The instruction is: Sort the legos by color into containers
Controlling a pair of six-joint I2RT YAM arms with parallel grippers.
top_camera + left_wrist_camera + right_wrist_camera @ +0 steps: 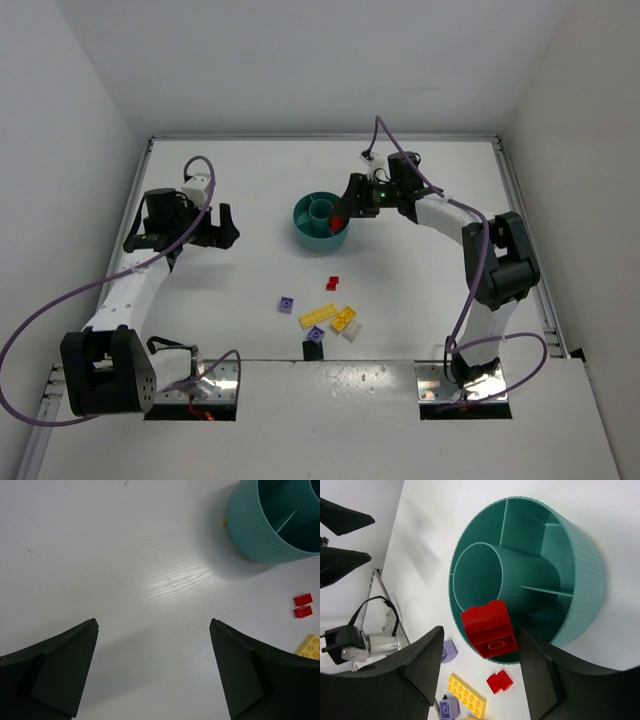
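The round teal dish [321, 226] stands at mid-table, with a central cup and curved sections. My right gripper [352, 205] hovers at its right rim, jaws open. A red brick [489, 628] sits between the jaws over the dish's near rim, against the right finger [540, 675], with a gap to the left finger [417, 672]. It shows red in the top view [337, 224]. My left gripper [225, 228] is open and empty, left of the dish. Loose legos lie in front of the dish: two small red ones [332, 283], purple ones [287, 304], a yellow plate [318, 315], an off-white one [352, 331].
A small black piece [311, 349] lies under a purple brick [316, 335] near the table's front edge. The left wrist view shows the dish wall [260, 530], the two small red legos [303, 605] and a yellow corner [311, 646]. White walls enclose the table.
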